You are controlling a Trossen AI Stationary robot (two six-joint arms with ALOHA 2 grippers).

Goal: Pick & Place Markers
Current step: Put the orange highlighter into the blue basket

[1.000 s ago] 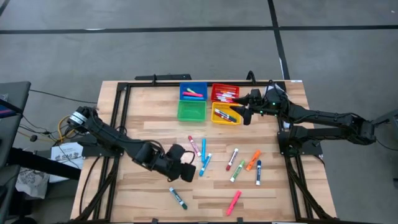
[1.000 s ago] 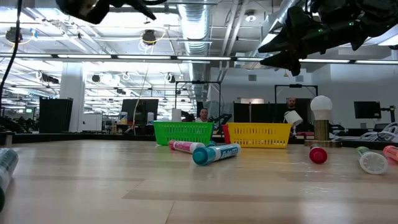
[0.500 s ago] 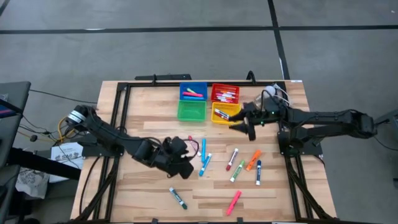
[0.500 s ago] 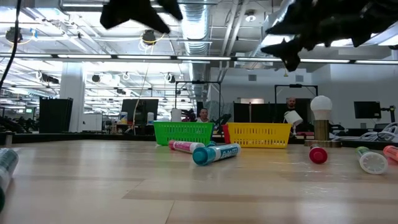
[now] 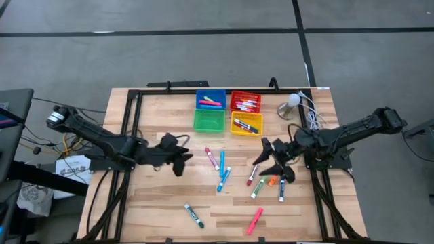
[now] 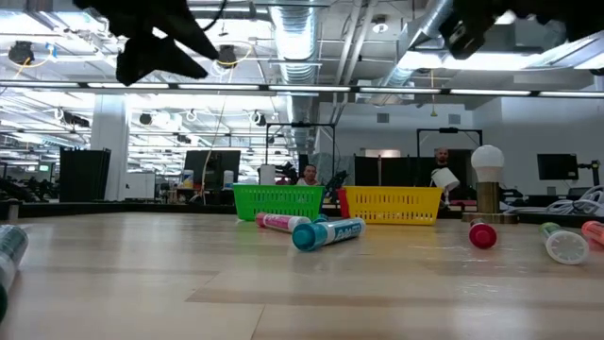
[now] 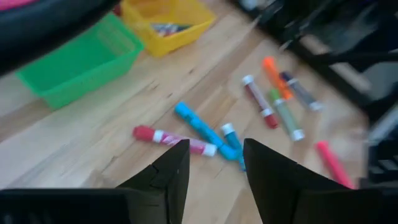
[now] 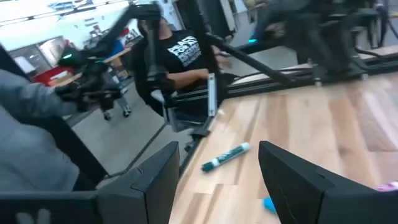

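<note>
Markers (image 5: 222, 167) scattered loose across the middle of the desk (image 5: 156, 203): a pink-red one (image 5: 212, 159) and two blue ones (image 5: 222, 179) just below the green bin (image 5: 208, 120), touching or nearly so; right of those a cluster with a red-capped one (image 5: 253, 173), a green one (image 5: 259, 187), an orange one (image 5: 274, 179) and a dark blue one (image 5: 281, 190); nearer the front edge a lone green marker (image 5: 194, 215) and a pink one (image 5: 255, 220), well apart from each other. More markers lying inside the blue bin (image 5: 211, 100), the red bin (image 5: 245, 102) and the yellow bin (image 5: 246, 124), all four bins grouped in a square at the far side of the desk. Left claw (image 5: 178, 159) hanging above the desk just left of the pink-red marker, fingers (image 7: 171, 177) spread part way with nothing between them, the same pink-red and blue markers seen through the gap in the left wrist view. Right claw (image 5: 272, 163) poised over the right-hand cluster, well above the red-capped and orange markers, fingers (image 8: 158, 180) parted wide and empty. White lamp-like bulb (image 5: 292, 100) and cable at the far right corner. Beyond the desk, in the low view, an open room with two people (image 6: 307, 174) behind the bins.
</note>
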